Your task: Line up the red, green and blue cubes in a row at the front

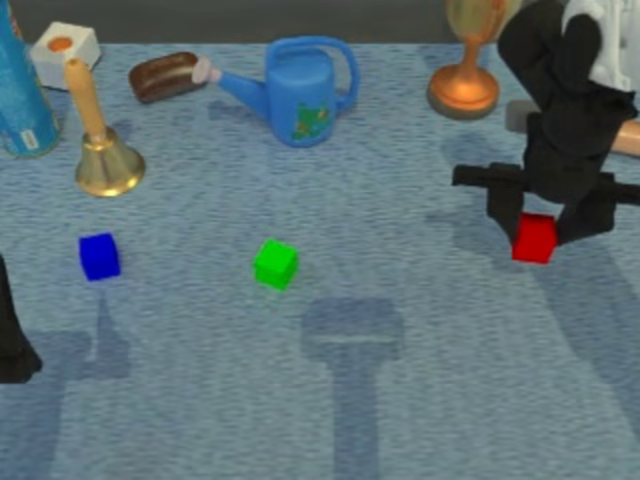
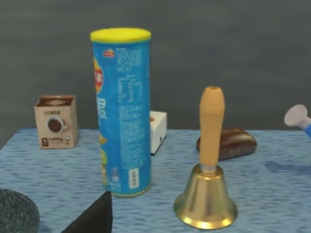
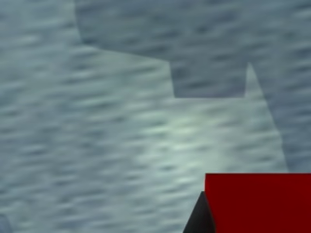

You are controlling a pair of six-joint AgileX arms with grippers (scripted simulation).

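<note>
Fingers of the right gripper pinch the red cube from either side, at roughly 3 o'clock on the blue table; the right wrist view shows one dark fingertip against the cube's face. Green cube lies near the table's centre, and the blue cube lies at 9 o'clock, well apart from it. Left gripper sits parked at the 8 o'clock edge; whether its fingers are spread cannot be told. Bell and tall can stand toward 10 o'clock, the watering can toward 12.
</note>
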